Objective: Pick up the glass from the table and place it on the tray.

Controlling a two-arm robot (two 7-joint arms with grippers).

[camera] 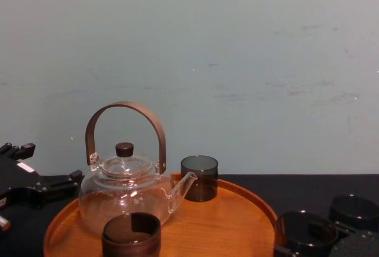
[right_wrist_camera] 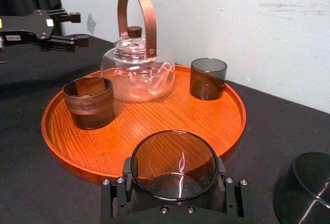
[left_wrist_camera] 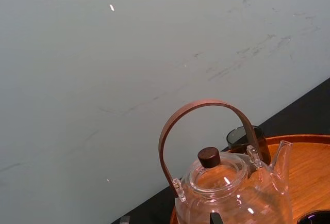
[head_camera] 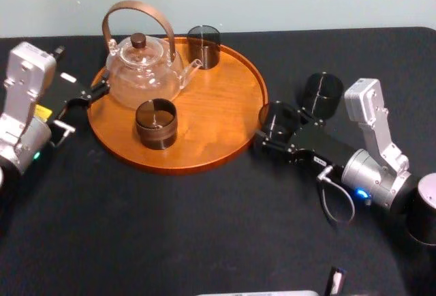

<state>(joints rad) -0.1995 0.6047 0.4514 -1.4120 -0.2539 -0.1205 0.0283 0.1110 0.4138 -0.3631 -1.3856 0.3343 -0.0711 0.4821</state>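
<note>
Glass upright — mouth up, in right claw

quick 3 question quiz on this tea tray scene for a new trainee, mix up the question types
1. True or false: the glass gripped by the right gripper already stands on the tray.
2. How many glasses stand on the tray with the teapot? A) one B) two C) three
3. Fill in: the left gripper is open at the tray's ____ side.

Key: 1 false, it is beside the rim. 2 B, the back glass and the front glass. 3 left.
</note>
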